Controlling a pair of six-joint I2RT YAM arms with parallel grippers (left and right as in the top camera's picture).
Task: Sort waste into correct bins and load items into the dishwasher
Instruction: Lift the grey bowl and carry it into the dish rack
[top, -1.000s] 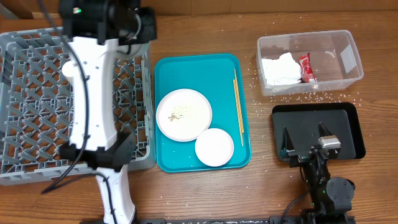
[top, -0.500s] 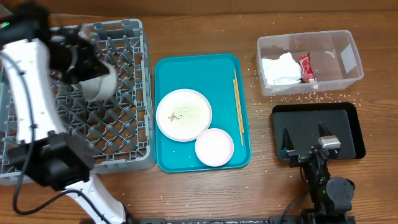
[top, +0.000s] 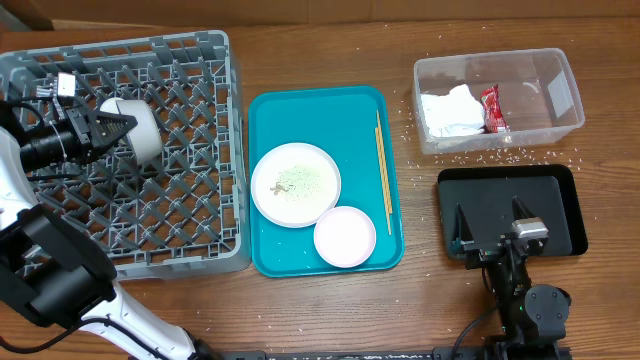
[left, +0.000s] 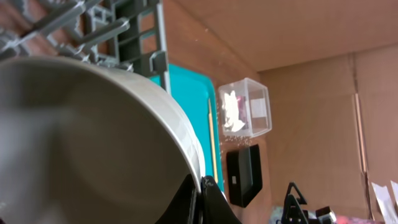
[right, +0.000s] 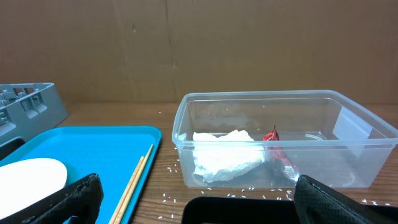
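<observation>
Far left: grey dish rack (top: 200, 230) is sitting at the table's left edge. Left gripper (top: 108, 128) is reaching in over its upper-left cells, fingers pointing right and pinching the rim of the pale bowl (top: 142, 130). The bowl is lying tipped on its side over the lattice, mouth facing left toward the wrist; the left wrist view is looking straight into its hollow (left: 93, 137), with a black finger (left: 208, 202) pressing at the rim.

Centre: teal tray (top: 300, 110) is lying just beside the rack. The large plate (top: 295, 185) is resting flat on it, showing a few specks of rice; the smaller plate (top: 345, 236) is lying flat, touching its lower-right edge. Chopsticks (top: 382, 160) are lying along the tray's right rim, long axis running far-to-near.

Right: clear tub (top: 562, 70) is holding the crumpled napkin (top: 448, 110) at its left end. The red wrapper (top: 491, 108) is leaning against the napkin's right side, long axis far-to-near. Rice grains (top: 480, 157) are lying scattered on the table around the tub's near wall. The black tray (top: 560, 185) is sitting just nearer. Right gripper (top: 488, 218) is hanging over its left half, pointing at the tub, fingers spread wide and gripping nothing.
</observation>
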